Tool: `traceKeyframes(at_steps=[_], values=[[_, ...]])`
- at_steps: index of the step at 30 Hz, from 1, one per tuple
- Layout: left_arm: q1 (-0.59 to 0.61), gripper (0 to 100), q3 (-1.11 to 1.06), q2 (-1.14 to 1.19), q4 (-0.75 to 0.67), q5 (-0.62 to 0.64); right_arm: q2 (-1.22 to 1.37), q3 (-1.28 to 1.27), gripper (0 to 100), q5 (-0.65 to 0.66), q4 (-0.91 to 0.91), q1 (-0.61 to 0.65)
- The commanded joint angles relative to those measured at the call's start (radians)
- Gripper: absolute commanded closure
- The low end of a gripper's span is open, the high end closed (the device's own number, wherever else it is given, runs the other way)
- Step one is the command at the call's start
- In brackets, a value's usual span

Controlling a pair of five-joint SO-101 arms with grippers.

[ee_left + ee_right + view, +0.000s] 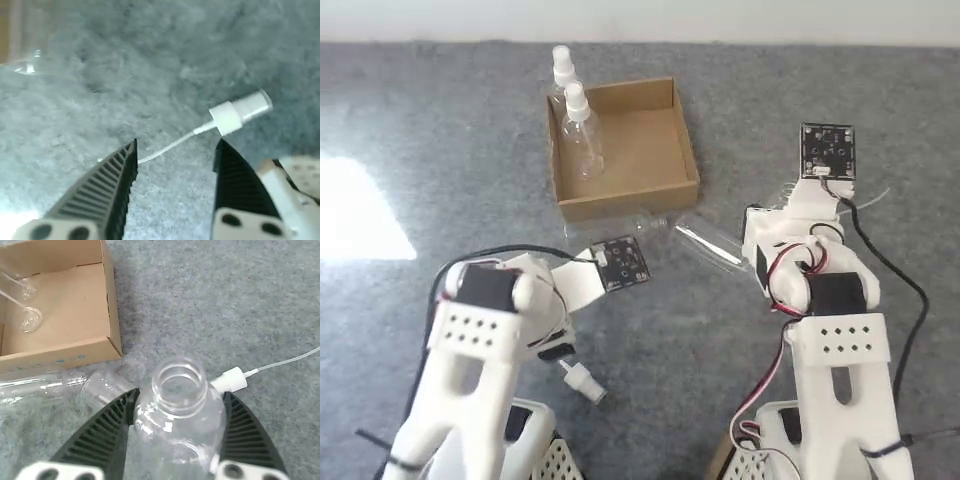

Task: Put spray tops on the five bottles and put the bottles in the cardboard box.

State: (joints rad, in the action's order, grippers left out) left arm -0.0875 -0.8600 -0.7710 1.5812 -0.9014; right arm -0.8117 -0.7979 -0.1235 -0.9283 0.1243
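**Bottle (179, 415) gripped, spray top (239, 112) loose**

My right gripper (180, 394) clamps the uncapped bottle between its jaws, the cardboard box (107, 305) just beyond. I see my left gripper (177, 143) spread wide, the spray top lying just ahead of its fingertips.

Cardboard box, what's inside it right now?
Inside the cardboard box, a nearer bottle and a far-corner bottle stand upright, both with spray tops on. The box's near wall hides the floor strip right behind it.

White arms (470, 340) with ribbed black fingers (112, 185) and red-and-black cables (782, 268).
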Motion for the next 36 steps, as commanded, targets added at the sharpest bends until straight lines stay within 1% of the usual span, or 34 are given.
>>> traceKeyframes(at_steps=[1, 5, 8, 11, 14, 18, 27, 32, 36], values=[[-0.008, 76, 0.047, 0.086, 0.014, -0.123, -0.047, 0.017, 80.4, -0.011, 0.021, -0.015], [-0.012, 76, 0.035, 0.141, 0.015, -0.195, -0.047, 0.017, 80.4, -0.009, 0.021, -0.016], [-0.055, 76, -0.013, 0.169, 0.008, -0.227, -0.047, 0.017, 80.4, -0.009, 0.021, -0.016], [-0.127, 77, -0.064, 0.18, -0.011, -0.227, -0.047, 0.017, 80.4, -0.009, 0.021, -0.016], [-0.195, 78, -0.119, 0.183, -0.06, -0.222, -0.047, 0.017, 80.4, -0.009, 0.021, -0.016], [-0.245, 78, -0.188, 0.184, -0.135, -0.221, -0.047, 0.017, 80.4, -0.009, 0.019, -0.016], [-0.259, 78, -0.315, 0.186, -0.33, -0.221, -0.047, 0.017, 80.4, -0.008, 0.018, -0.016], [-0.253, 79, -0.351, 0.186, -0.376, -0.219, -0.047, 0.017, 80.4, -0.009, 0.019, -0.013], [-0.258, 89, -0.354, 0.186, -0.376, -0.219, -0.047, 0.015, 80.4, -0.011, 0.019, -0.01]])
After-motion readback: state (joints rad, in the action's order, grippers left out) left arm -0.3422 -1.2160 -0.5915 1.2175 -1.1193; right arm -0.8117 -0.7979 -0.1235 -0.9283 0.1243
